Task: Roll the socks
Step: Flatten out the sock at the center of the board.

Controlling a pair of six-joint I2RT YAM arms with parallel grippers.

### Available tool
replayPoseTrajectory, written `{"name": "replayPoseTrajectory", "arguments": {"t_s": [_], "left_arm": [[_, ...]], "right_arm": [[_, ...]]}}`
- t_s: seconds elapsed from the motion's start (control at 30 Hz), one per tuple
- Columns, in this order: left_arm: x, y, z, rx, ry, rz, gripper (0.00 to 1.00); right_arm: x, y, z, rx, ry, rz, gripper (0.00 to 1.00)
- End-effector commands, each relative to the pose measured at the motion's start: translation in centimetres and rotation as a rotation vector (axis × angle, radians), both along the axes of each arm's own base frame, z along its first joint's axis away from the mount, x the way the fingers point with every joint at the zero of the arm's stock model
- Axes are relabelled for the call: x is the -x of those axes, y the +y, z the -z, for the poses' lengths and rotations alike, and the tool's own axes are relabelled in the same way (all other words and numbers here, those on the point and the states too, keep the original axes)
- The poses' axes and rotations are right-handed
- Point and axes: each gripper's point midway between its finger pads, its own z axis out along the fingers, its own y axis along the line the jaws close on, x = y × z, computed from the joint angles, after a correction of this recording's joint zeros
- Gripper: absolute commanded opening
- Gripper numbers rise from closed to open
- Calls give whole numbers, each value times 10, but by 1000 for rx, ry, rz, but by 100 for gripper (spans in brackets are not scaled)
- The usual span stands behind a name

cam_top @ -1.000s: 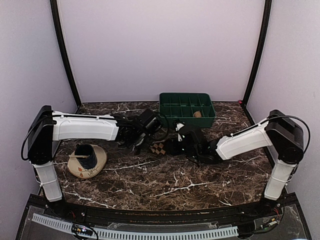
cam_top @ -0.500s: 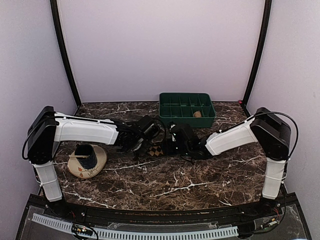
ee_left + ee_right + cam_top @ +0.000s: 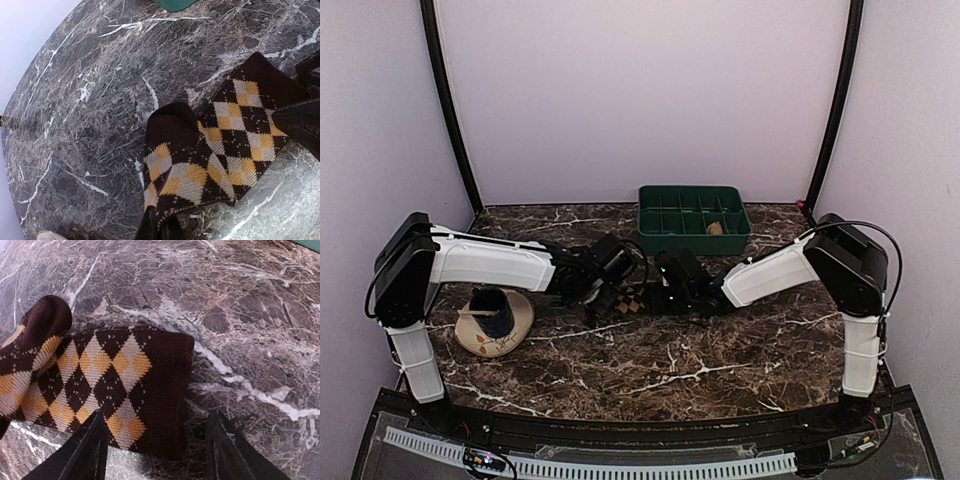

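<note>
Since a second ago the right arm has folded in toward the left, and the right gripper (image 3: 658, 296) has come down lower at the diamond-check sock (image 3: 632, 298). The left arm has moved a little too.

The table (image 3: 720, 350) is dark brown marble with white veins. At its near left stands a round cream dish (image 3: 520, 322) with orange marks, and a dark blue cup (image 3: 496, 310) stands upright on it.

In the middle of the table lies the diamond-check sock (image 3: 235, 135), flat on the marble except for one end, which is folded over and raised. The left gripper (image 3: 160, 227) is clenched on the edge of this raised end. The right gripper (image 3: 157, 450) is released. Its jaws stand apart at the dark cuff, one finger (image 3: 90, 450) over the sock and the other on bare marble.

Farther back is a green tray (image 3: 690, 190) with compartments. In the near row, right of the middle, there is a small tan-brown lump (image 3: 716, 228), too small to name. Plain pale walls close the table on three sides, with black posts (image 3: 448, 110) at the far corners.
</note>
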Motion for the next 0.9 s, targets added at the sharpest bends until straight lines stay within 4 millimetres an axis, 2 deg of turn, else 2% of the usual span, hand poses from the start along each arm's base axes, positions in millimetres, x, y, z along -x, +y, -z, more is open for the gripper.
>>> {"name": "replayPoseTrajectory", "arguments": {"t_s": [0.0,0.27,0.33,0.43,0.5,0.6,0.63,0.77,0.87], "left_arm": [[0,3,-13,42,-25,-6,0],[2,4,-8,49,-26,-7,0],[2,5,-8,48,-26,-8,0],[2,6,-8,47,-28,-9,0],[2,7,-9,51,-31,-9,0],[1,9,-10,50,-35,-11,0],[1,9,-11,51,-36,-12,0],[1,13,-13,47,-39,-14,0],[4,15,-11,46,-34,-15,0]], "right_arm": [[-3,3,7,-42,57,6,59],[6,11,13,-86,135,-8,49],[15,5,26,-79,173,-11,45],[18,5,27,-92,183,-3,32],[18,2,26,-99,181,8,18],[16,0,19,-104,159,26,2],[13,-2,15,-106,147,35,0],[7,-15,0,-83,87,75,0],[2,-34,-12,-56,39,117,0]]}}
